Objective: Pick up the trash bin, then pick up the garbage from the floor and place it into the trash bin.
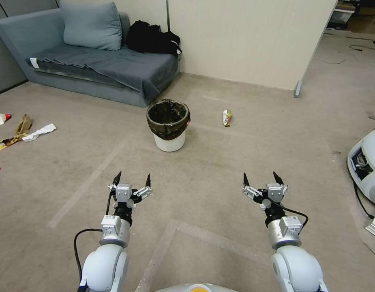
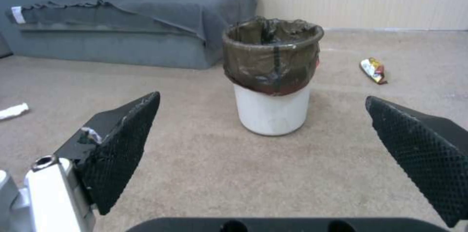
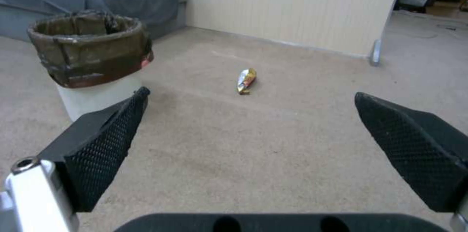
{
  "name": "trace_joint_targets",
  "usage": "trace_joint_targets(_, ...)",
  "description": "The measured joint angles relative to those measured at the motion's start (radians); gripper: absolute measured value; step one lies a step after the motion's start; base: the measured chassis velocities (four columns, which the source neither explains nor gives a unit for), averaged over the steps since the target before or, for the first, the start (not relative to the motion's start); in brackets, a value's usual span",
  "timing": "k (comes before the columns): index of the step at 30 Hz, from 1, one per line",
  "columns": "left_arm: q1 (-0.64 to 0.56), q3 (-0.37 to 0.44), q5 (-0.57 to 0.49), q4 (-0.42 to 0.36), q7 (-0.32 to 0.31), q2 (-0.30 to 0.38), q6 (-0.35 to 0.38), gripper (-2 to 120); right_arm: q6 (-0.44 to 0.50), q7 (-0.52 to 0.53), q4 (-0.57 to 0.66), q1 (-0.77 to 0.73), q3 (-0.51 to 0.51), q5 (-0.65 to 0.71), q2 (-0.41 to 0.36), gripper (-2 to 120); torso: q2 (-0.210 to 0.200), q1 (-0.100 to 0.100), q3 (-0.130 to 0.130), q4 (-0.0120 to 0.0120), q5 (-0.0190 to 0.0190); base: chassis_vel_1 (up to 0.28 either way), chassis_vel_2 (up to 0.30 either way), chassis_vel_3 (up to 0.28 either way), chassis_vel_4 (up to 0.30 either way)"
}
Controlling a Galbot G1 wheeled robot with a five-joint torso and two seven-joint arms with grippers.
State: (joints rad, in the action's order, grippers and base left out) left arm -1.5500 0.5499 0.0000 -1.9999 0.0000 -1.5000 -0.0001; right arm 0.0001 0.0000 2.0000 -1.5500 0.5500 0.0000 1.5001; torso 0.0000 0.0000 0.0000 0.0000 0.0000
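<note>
Both grippers, left (image 1: 132, 177) and right (image 1: 263, 178), hover empty, jaws wide, short of the trash bin (image 1: 168, 125).

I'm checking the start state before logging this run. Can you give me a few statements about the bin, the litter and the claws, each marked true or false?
1. The trash bin stands upright on the carpet. True.
2. The left claw grips the bin's rim. False: it hangs open, short of the bin.
3. A snack wrapper lies on the floor to the bin's right. True.
4. The right claw holds a wrapper. False: it is open and empty.
5. Several litter pieces lie far left. True.
</note>
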Motion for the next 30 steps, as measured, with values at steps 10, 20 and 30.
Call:
trace_joint_targets(10,-0.001,-0.001,0.000,-0.002,-0.001,0.000,0.001,100,0.000,0.000,0.003,-0.003,-0.001,-0.002,0.000,100,0.000,0.000,0.000,0.0000,0.0000,0.000,0.000,0.000,0.000)
trace_joint_targets(20,-0.081,-0.107,0.074,-0.229,-0.156,-0.013,0.227,100,0.006,0.056,0.232,-0.207,-0.077,-0.182,0.065,100,0.000,0.000,0.000,-0.0001,-0.0001,0.000,0.000,0.000,0.000)
trace_joint_targets(30,-0.156,-0.237,0.154,-0.410,-0.277,-0.023,0.425,100,0.013,0.098,0.392,-0.349,-0.131,-0.308,0.108,100,0.000,0.000,0.000,0.0000,0.0000,0.000,0.000,0.000,0.000)
